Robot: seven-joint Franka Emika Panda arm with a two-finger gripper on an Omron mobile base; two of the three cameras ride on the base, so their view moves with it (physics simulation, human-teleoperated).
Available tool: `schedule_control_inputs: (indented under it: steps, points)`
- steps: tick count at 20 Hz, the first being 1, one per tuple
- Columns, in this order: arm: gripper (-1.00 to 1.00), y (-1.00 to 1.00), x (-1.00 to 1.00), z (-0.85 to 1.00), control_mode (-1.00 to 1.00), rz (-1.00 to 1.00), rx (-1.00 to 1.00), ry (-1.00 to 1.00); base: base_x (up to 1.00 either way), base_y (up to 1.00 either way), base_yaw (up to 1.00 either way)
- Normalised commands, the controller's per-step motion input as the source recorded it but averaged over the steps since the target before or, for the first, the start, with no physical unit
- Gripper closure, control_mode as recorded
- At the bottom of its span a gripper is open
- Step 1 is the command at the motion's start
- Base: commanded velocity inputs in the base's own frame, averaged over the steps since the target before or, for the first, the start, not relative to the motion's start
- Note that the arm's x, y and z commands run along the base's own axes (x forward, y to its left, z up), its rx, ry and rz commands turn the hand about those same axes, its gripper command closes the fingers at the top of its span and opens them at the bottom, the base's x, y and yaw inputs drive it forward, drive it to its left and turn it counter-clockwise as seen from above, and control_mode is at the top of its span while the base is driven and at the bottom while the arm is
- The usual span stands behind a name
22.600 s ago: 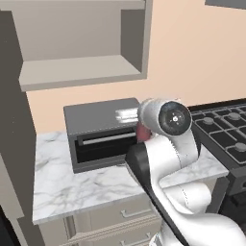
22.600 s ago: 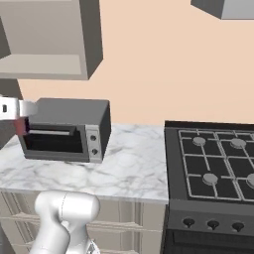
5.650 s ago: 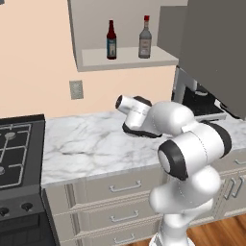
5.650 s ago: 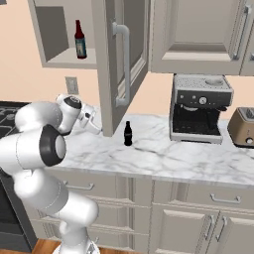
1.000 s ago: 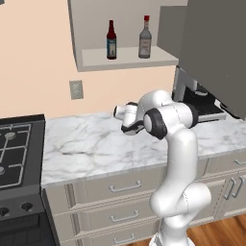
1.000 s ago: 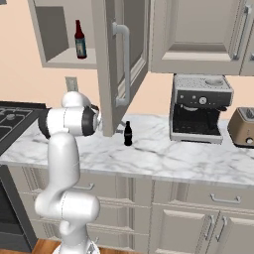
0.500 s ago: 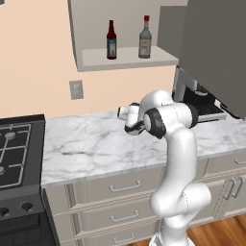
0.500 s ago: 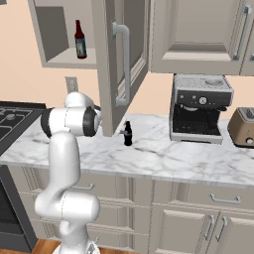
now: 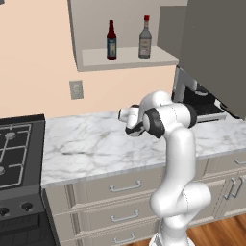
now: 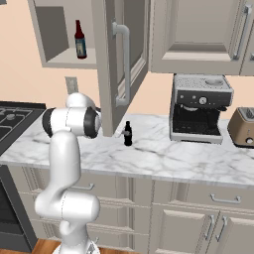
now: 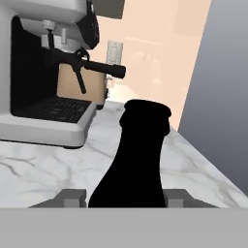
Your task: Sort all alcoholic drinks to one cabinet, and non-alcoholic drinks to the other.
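Since a second ago your arm has barely shifted, but the jaws have come in from fully apart to flank the black cola bottle (image 11: 137, 155); whether they are clamped on it yet you cannot tell. The bottle stands on the marble counter (image 10: 163, 158), just right of the open cabinet door (image 10: 124, 54), left of the espresso machine (image 10: 199, 106). Both alcoholic bottles (image 9: 111, 40) (image 9: 145, 38) already sit on the cabinet shelf (image 9: 129, 57). No label writing is readable.
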Motion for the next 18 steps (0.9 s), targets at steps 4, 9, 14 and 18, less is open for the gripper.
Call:
schedule_control_inputs:
  steps: [4, 9, 14, 18]
  points:
    - [1.00, -0.04, -0.24, 0.14, -1.00, 0.00, 0.00, 0.00, 0.00, 0.00, 0.00]
    - [1.00, 0.00, -0.68, 0.49, -1.00, 0.01, 0.00, -0.06, 0.00, 0.00, 0.00]
    - [1.00, 0.00, -0.72, 0.73, -1.00, 0.07, 0.00, -0.11, 0.00, 0.00, 0.00]
    - [1.00, 0.03, -0.72, 0.76, -1.00, 0.14, 0.00, -0.13, 0.00, 0.00, 0.00]
